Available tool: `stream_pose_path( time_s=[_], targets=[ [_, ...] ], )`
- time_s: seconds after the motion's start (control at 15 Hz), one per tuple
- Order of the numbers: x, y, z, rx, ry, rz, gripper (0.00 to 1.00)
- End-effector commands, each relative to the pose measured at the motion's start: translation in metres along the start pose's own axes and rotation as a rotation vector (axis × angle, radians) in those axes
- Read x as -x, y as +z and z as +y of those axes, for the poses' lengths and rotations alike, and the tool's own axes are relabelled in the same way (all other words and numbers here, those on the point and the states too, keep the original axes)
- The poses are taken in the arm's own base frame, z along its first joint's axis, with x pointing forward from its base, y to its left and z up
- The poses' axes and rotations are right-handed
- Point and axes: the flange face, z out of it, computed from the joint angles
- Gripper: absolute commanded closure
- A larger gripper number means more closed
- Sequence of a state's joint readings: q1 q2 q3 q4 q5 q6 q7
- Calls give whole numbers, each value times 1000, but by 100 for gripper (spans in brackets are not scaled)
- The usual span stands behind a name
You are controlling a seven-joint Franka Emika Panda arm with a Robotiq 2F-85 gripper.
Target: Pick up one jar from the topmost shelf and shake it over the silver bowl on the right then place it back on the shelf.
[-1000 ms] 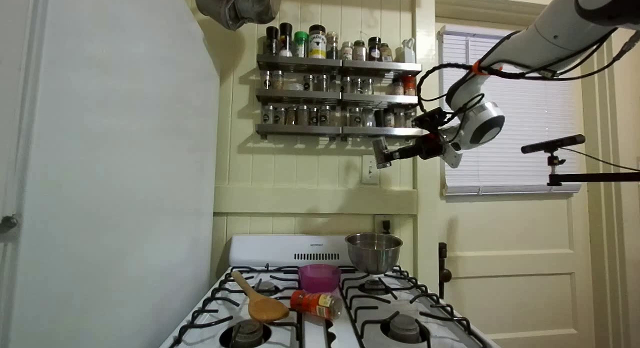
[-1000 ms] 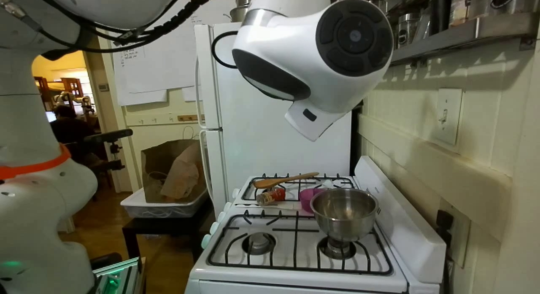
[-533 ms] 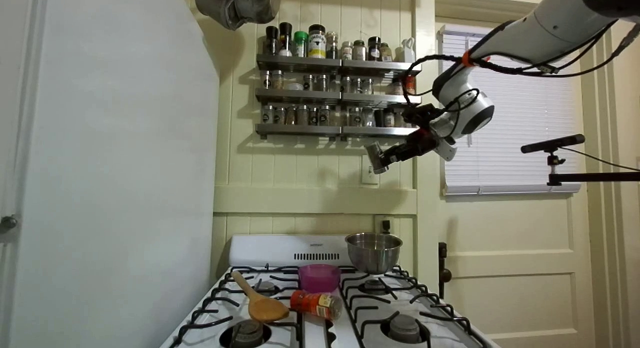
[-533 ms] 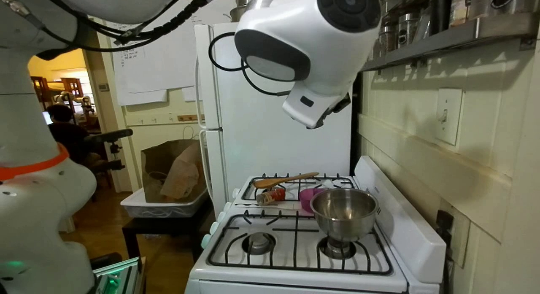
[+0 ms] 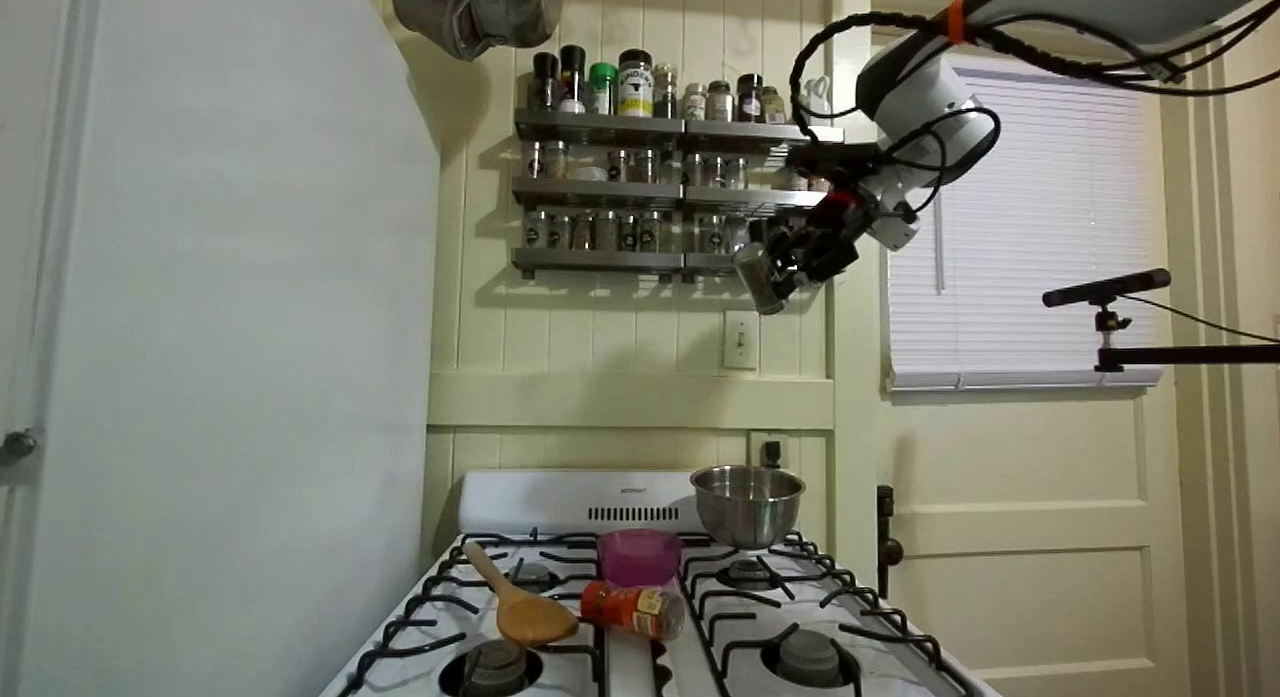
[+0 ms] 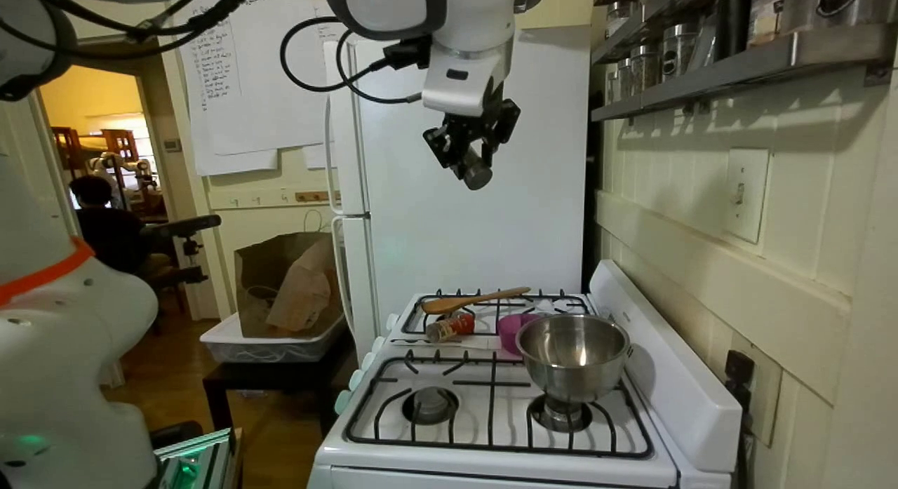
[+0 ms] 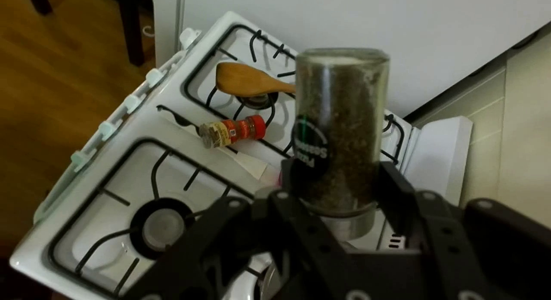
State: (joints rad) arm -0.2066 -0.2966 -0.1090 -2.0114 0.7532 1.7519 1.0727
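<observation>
"Off to the far left, what do you get of the room?"

"From my seat I can make out a doorway (image 6: pixel 105 103) with a seated person (image 6: pixel 109 229) beyond, blurred, then handwritten sheets (image 6: pixel 245 110) hung up, then a brown paper bag (image 6: pixel 270 264) in a white tub (image 6: pixel 270 354). After those stands the white fridge (image 6: pixel 512 229)."

"And the bench (image 6: pixel 435 457)?"

"That's a white gas stove, just beside the fridge. On the half next to it lies a wooden spoon (image 6: pixel 440 305), and near that, towards the middle, a red-capped spice bottle (image 6: pixel 452 326) on its side."

"How's my gripper (image 7: pixel 338 175)?"

"I've got it clamped on a brown-filled glass jar (image 7: pixel 340 119), gripped from both sides. In both exterior views I see the jar tilted, held high over the bench. Whether it is straight above the silver bowl (image 6: pixel 575 377), I can't tell."

"Where's that bowl sitting?"

"Farther right, past the pink bowl (image 6: pixel 511 332) and near it, at the back of the other half of the bench."

"And the far right?"

"I have a cream panelled wall (image 6: pixel 701 173) with a light switch (image 6: pixel 747 194), and above that a steel rack (image 6: pixel 842 43). Its topmost tier, the shelf (image 5: pixel 600 128), carries a row of jars and bottles (image 5: pixel 635 82), plain to me in an exterior view."
</observation>
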Motion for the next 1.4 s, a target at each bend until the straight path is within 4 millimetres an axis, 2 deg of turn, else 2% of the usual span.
stream_pose_path(
  time_s=[0.0,0.2,0.47,0.6,0.87,1.0,1.2,1.33],
  targets=[
    [32,-17,0,49,-150,125,77],
    [55,-34,-11,91,-273,228,77],
    [75,-49,-30,140,-448,352,77],
    [76,-49,-40,164,-541,404,77],
    [59,-45,-57,238,-729,491,77],
    [58,-48,-60,275,-823,528,77],
    [86,-68,-50,340,-955,576,77],
    [111,-84,-45,367,-1052,612,77]
  ],
)
